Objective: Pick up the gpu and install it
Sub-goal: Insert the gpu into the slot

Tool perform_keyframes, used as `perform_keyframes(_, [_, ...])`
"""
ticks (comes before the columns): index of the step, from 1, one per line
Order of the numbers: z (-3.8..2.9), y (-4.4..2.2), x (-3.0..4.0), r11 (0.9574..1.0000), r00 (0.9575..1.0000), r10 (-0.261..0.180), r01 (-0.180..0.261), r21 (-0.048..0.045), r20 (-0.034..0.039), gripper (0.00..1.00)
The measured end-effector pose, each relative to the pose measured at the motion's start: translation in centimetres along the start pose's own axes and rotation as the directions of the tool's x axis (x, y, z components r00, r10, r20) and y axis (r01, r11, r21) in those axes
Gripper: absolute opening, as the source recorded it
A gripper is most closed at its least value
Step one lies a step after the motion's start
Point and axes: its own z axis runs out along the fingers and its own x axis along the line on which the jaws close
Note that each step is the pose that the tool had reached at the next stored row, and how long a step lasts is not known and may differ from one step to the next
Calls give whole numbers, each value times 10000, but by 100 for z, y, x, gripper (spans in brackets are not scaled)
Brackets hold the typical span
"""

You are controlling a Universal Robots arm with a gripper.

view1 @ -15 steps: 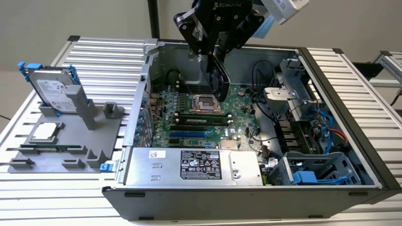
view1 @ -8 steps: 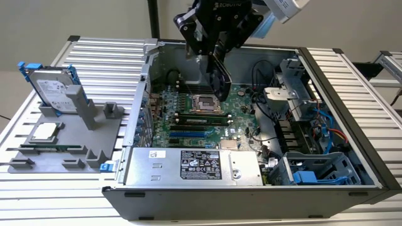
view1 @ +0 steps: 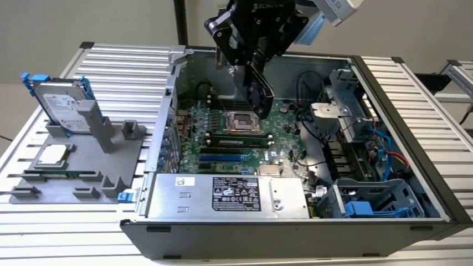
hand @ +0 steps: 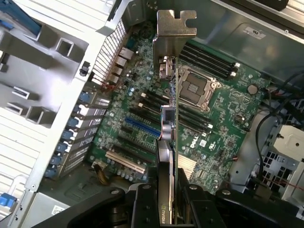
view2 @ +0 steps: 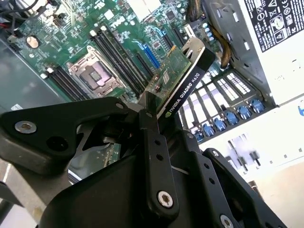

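Observation:
My gripper [view1: 251,58] is shut on the gpu [view1: 257,88], a green card with a black shroud, and holds it edge-down in the air over the open computer case [view1: 414,100]. In the second wrist view the black fingers [view2: 153,142] clamp the gpu [view2: 183,78] at one end. In the first wrist view the gpu [hand: 169,142] shows edge-on, its silver bracket [hand: 175,28] at the far end. Below it lies the green motherboard [view1: 221,136] with a blue slot [hand: 140,128]. The card hangs clear above the board.
A power supply box [view1: 229,197] sits at the case's near side, with drive cages [view1: 369,202] and cables on the exterior view's right. On the exterior view's left, a grey fixture [view1: 111,166] holds a hard drive [view1: 63,105] and a square chip [view1: 55,155].

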Motion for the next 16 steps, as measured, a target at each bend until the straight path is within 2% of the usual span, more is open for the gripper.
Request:
perform_keyframes(8, [0, 0, 0, 9988, 9988, -499, 499, -4, -25, 0])
perform_keyframes(16, [0, 0, 0, 9951, 9951, -990, 990, -10, -50, 0])
